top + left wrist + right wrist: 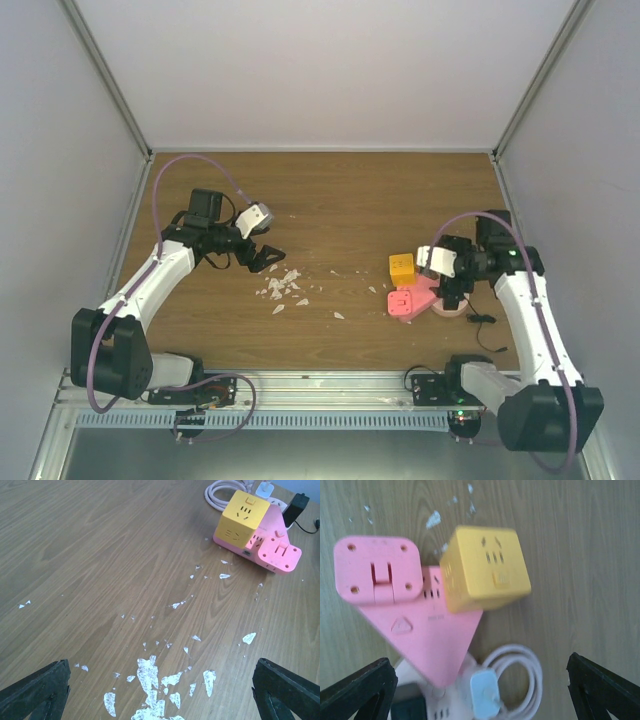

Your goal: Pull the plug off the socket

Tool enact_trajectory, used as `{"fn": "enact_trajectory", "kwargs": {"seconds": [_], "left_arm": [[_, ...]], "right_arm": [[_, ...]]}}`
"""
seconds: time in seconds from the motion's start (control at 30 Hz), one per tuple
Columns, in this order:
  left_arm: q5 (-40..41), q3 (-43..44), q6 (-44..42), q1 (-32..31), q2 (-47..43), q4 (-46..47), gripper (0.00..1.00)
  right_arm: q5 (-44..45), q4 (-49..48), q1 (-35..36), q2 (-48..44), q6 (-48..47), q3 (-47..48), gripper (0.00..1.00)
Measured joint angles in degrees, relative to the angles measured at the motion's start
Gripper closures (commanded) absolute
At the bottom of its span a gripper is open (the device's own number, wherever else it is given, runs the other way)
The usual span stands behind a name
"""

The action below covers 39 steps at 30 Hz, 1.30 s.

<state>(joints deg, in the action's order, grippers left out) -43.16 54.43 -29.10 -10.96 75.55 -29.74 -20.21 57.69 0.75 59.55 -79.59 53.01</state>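
Right jaws stood wide open and empty over the bench [350, 200], above the socket [427, 645], a flat pink triangle toward its right side bearing a yellow cube [485, 570] and smaller pink block [377, 570]; left jaws, equally open, hung above white flakes [150, 680].

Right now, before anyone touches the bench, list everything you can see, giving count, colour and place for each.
socket: one, pink triangle, table's right side
cube: one, yellow, at a socket corner
block: one, pink, at another socket corner
plug: one, white, by the socket's tip
cord: one, white, coiled beside the plug
adapter: one, black, near the cord
flakes: many, white, scattered mid-table
table: one, brown wood
left fingers: two, black, open, over flakes
right fingers: two, black, open, over socket
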Motion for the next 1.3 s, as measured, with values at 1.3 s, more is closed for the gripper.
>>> {"fn": "enact_trajectory", "kwargs": {"seconds": [1.3], "left_arm": [[0.3,-2.2,1.0,0.0,-0.3,3.5,0.01]], "right_arm": [[2.0,-9.7,-31.4,12.9,-6.3,-15.2,0.23]]}}
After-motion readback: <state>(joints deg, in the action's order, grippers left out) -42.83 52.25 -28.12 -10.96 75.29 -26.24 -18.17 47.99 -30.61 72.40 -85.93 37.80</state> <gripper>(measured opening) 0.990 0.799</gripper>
